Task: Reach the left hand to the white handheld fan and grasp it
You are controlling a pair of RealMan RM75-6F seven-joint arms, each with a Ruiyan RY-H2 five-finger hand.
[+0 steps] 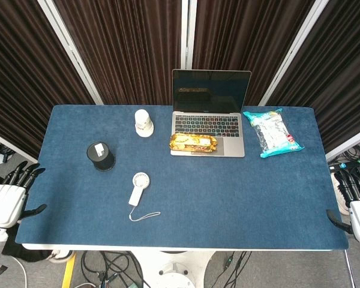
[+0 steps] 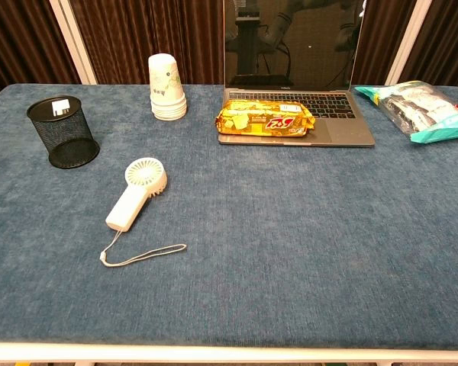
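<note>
The white handheld fan (image 1: pixel 138 186) lies flat on the blue table, left of centre, round head toward the back and handle toward the front, with a white wrist strap (image 1: pixel 145 215) looped beside it. The chest view shows the same fan (image 2: pixel 135 192) and strap (image 2: pixel 141 255). My left hand (image 1: pixel 11 195) hangs off the table's left edge, well to the left of the fan, fingers spread and holding nothing. My right hand (image 1: pixel 355 201) sits off the right edge, also spread and empty. Neither hand shows in the chest view.
A black mesh pen cup (image 1: pixel 100 156) stands left of the fan, a stack of paper cups (image 1: pixel 143 122) behind it. An open laptop (image 1: pixel 209 114) carries a yellow snack pack (image 1: pixel 193 143). A teal snack bag (image 1: pixel 272 132) lies at back right.
</note>
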